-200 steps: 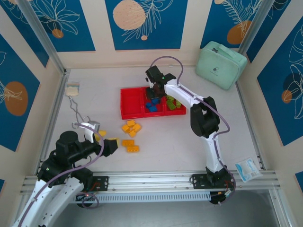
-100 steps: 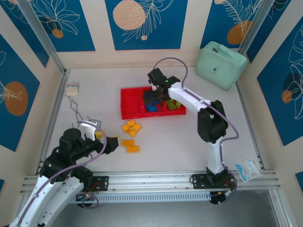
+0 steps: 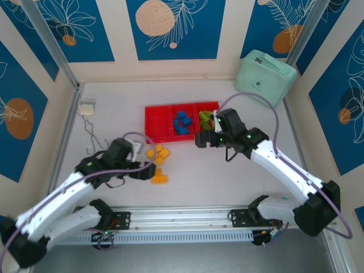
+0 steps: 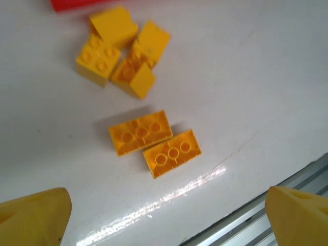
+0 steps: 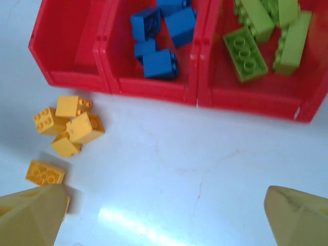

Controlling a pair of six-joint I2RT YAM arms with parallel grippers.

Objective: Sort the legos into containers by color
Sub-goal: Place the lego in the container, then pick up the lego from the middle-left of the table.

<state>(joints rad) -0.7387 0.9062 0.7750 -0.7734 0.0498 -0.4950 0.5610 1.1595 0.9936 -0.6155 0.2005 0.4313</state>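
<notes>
The red tray (image 3: 152,136) lies at mid-table. Its left compartment (image 5: 72,36) is bare, the middle one holds blue legos (image 5: 161,36), and the right one holds light green legos (image 5: 261,31). Yellow legos lie loose in front of the tray: a small heap (image 4: 120,51) and two flat bricks side by side (image 4: 154,142). My left gripper (image 3: 145,169) hovers open just near of the flat pair, with nothing between its yellow fingertips (image 4: 31,218). My right gripper (image 3: 202,140) is open over bare table in front of the tray, its fingertips (image 5: 300,215) wide apart.
A mint-green zippered case (image 3: 264,77) sits at the back right. A white pad with metal tongs (image 3: 87,108) lies at the left, and a plastic packet (image 3: 297,203) at the front right. An aluminium rail (image 3: 182,215) runs along the near edge.
My right gripper has drawn back out of the tray to the table in front of it. My left arm has come lower and turned by the yellow bricks.
</notes>
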